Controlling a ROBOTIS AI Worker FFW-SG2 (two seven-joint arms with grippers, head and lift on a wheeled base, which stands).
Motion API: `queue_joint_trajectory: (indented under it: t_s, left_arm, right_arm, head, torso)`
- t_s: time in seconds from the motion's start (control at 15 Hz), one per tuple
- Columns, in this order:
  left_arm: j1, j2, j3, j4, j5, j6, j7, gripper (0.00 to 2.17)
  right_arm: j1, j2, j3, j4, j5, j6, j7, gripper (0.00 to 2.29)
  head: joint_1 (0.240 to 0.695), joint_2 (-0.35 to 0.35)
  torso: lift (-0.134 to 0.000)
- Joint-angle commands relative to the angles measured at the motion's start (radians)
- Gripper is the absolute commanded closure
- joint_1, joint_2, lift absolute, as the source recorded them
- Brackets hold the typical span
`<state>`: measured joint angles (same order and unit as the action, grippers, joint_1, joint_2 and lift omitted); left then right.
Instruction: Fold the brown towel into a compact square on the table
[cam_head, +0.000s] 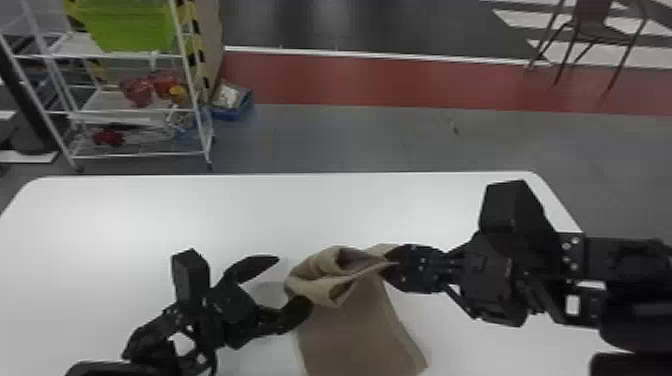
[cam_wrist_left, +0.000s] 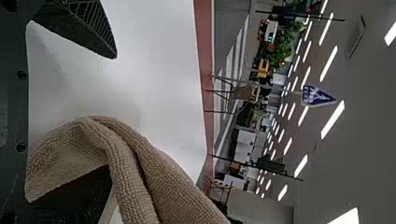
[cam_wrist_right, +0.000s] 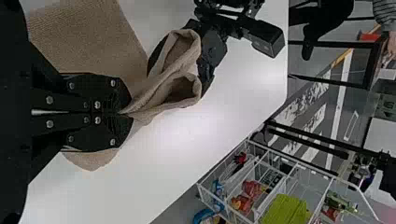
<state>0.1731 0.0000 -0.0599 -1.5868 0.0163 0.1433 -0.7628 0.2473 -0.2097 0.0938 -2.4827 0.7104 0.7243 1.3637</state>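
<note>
The towel (cam_head: 350, 340) is at the near part of the bench (cam_head: 150, 215), between the two tools. Its long axis runs from a bunched far end back toward the robot, slanting a little to the robot's right as it comes nearer. The far end is rolled into loose loops with open hollows; the nearer stretch is smooth and broad, and the head view cuts it off at the bottom edge.

The right tool (cam_head: 392, 262) comes in from the right with its fingers pressed together, pinching the towel at the right side of the bunched end. From there a folded edge points across toward the left tool (cam_head: 293, 280). That one has its fingers spread wide, the nearer finger touching the bunch's left side and partly covered by cloth in the left wrist view.

Beyond the bench stand a white rack (cam_head: 145, 156) holding a green bin (cam_head: 130, 25), at left, and a chair (cam_head: 592, 30), at right.
</note>
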Motion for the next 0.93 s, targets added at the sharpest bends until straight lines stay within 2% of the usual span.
queue_joint_trajectory:
  t_s: [0.0, 0.33, 0.6, 0.73, 0.87]
  left_arm:
    - [-0.003, -0.003, -0.003, 0.016, -0.01, 0.0, -0.003, 0.04]
    - [0.002, -0.003, 0.006, 0.022, -0.012, -0.003, -0.013, 0.04]
    - [0.0, -0.003, 0.023, 0.022, -0.013, -0.003, -0.007, 0.04]
    - [-0.003, -0.003, 0.035, 0.022, -0.013, -0.003, -0.01, 0.04]
    - [0.003, -0.003, 0.052, 0.021, -0.009, -0.009, -0.026, 0.04]
  right_arm:
    - [-0.003, 0.0, -0.003, -0.01, -0.005, -0.001, 0.003, 2.1]
    - [-0.046, 0.006, -0.026, -0.01, -0.016, 0.024, 0.003, 2.1]
    - [-0.014, 0.001, -0.031, -0.045, -0.023, 0.027, 0.003, 2.1]
    - [0.033, -0.011, -0.032, -0.07, -0.031, 0.017, 0.003, 2.1]
    - [0.086, -0.042, -0.032, -0.076, -0.026, -0.013, 0.003, 2.1]
  head:
    - [0.695, -0.103]
    - [0.695, -0.11]
    - [0.695, -0.105]
    - [0.695, -0.099]
    - [0.695, -0.093]
  torso:
    - [-0.122]
    - [-0.122]
    - [-0.122]
    - [-0.122]
    - [-0.122]
